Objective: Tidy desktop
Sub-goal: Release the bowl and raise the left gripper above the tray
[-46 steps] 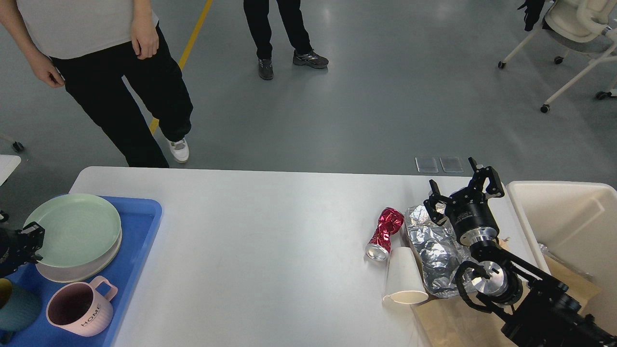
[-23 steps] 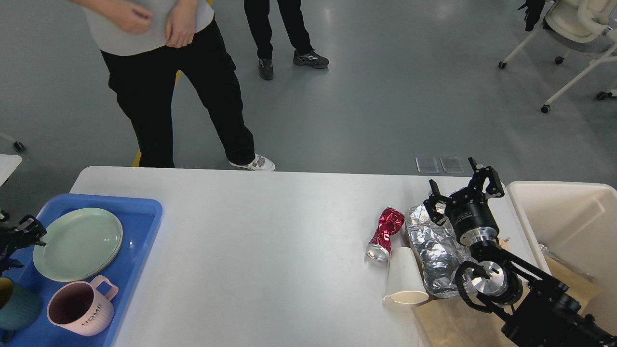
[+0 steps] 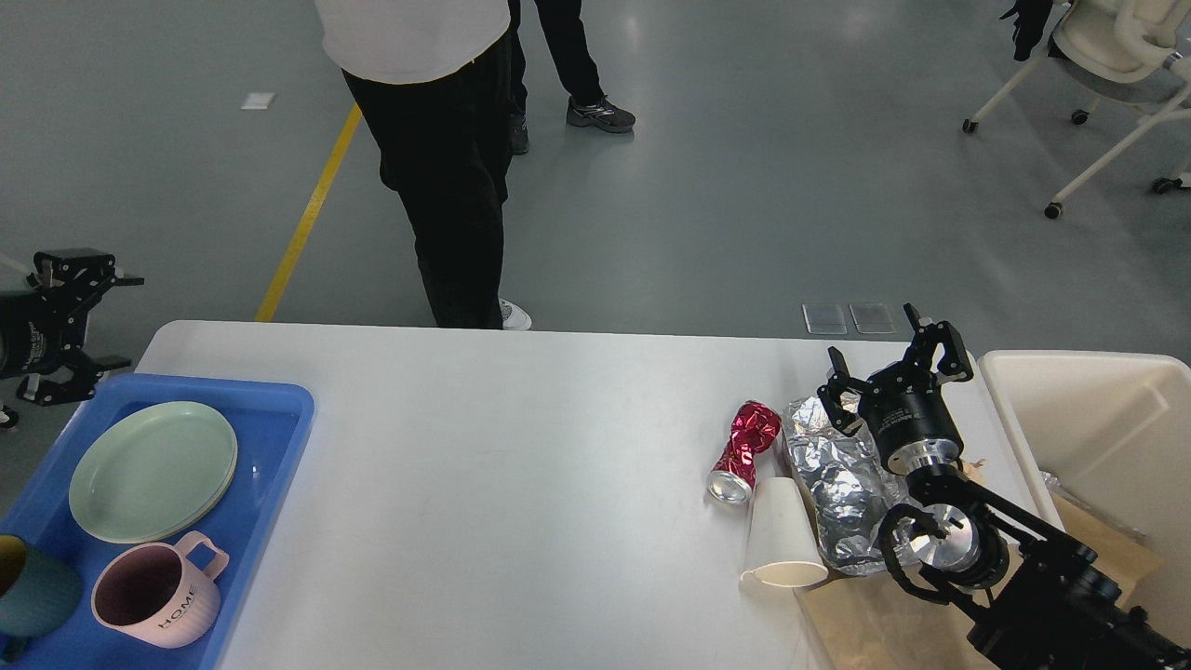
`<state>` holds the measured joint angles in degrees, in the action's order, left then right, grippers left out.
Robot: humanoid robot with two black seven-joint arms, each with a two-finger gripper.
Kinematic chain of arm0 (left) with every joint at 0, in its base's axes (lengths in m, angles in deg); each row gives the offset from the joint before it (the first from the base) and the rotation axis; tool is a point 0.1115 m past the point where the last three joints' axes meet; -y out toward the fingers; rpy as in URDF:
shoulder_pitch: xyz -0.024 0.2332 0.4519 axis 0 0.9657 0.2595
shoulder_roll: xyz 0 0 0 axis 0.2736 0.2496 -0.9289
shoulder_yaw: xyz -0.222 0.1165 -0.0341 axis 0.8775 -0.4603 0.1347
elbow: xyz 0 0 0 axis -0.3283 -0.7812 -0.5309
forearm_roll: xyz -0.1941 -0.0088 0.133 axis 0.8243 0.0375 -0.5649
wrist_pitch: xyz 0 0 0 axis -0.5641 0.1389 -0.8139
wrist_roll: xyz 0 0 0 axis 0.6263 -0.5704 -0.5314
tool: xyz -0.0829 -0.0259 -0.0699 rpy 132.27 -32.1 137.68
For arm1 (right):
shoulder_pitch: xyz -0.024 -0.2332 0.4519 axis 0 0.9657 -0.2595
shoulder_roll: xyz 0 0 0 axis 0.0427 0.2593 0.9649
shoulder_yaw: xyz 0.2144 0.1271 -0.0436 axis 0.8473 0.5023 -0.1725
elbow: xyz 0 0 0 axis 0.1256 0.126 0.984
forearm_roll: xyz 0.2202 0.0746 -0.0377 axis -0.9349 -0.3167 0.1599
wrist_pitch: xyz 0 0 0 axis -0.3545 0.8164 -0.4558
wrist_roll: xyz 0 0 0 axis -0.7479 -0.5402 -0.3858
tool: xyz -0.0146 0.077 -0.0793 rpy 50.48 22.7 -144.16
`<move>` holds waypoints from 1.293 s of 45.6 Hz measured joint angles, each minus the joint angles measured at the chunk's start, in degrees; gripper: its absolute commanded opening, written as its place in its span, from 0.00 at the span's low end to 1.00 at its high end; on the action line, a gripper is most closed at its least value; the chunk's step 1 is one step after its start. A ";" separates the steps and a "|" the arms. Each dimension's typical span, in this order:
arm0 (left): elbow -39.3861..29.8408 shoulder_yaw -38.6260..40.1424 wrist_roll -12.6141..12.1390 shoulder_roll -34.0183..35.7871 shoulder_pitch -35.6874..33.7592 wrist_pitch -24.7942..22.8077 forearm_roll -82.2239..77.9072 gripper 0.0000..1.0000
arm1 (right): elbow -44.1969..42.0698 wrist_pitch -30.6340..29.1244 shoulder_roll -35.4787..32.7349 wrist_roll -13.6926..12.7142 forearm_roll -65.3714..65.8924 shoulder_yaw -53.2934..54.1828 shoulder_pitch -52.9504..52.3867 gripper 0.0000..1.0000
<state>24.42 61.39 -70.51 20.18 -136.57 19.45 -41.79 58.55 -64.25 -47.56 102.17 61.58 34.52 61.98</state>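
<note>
The tabletop (image 3: pixel 521 465) fills the lower middle of the view. The right tool (image 3: pixel 898 368) hovers over its 3 o'clock edge, fingers spread wide and holding nothing. Just below it, at its 7 o'clock, lies crumpled foil (image 3: pixel 837 479), with a crushed red can (image 3: pixel 742 449) and a tipped paper cup (image 3: pixel 780 540) beside that. The left tool (image 3: pixel 79 326) hangs off the 9 o'clock corner, fingers wide apart, empty, above a blue tray (image 3: pixel 279 437) bearing a green plate (image 3: pixel 153 470) and pink mug (image 3: pixel 153 605).
</note>
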 measured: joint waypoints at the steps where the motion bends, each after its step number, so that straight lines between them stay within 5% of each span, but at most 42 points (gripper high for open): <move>1: 0.02 3.02 0.06 -0.24 1.20 -0.04 0.00 0.96 | 0.00 0.00 -0.01 0.00 0.00 0.00 0.00 1.00; 9: 0.27 32.49 0.58 -3.13 10.61 -0.17 0.00 0.96 | 0.03 0.00 -0.08 0.00 0.00 0.00 0.00 1.00; 15: 0.52 46.05 1.99 -8.53 15.83 0.33 -0.01 0.96 | 0.09 0.00 -0.09 0.00 0.00 0.00 0.00 1.00; 26: -0.70 63.78 16.23 -21.64 22.34 2.28 -0.33 0.96 | 0.08 -0.03 -0.09 0.00 0.01 0.00 0.00 1.00; 32: -6.00 68.42 20.95 -23.61 26.23 5.85 -1.63 0.96 | 0.03 -0.03 -0.09 0.00 0.00 0.00 0.00 1.00; 41: -28.53 79.40 21.92 -25.64 39.40 15.77 -14.48 0.96 | 0.02 -0.05 -0.08 0.00 0.00 0.00 0.00 1.00; 50: -31.03 90.95 21.82 -30.36 43.14 17.38 -24.07 0.96 | 0.09 -0.05 -0.08 0.00 0.00 0.00 0.00 1.00; 59: -30.94 92.43 21.51 -31.12 43.00 18.10 -25.20 0.96 | 0.10 -0.07 -0.08 0.00 0.00 0.00 0.00 1.00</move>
<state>-6.52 153.81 -49.00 -10.94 -93.57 37.55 -67.00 58.65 -64.31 -47.64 102.17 61.58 34.52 61.97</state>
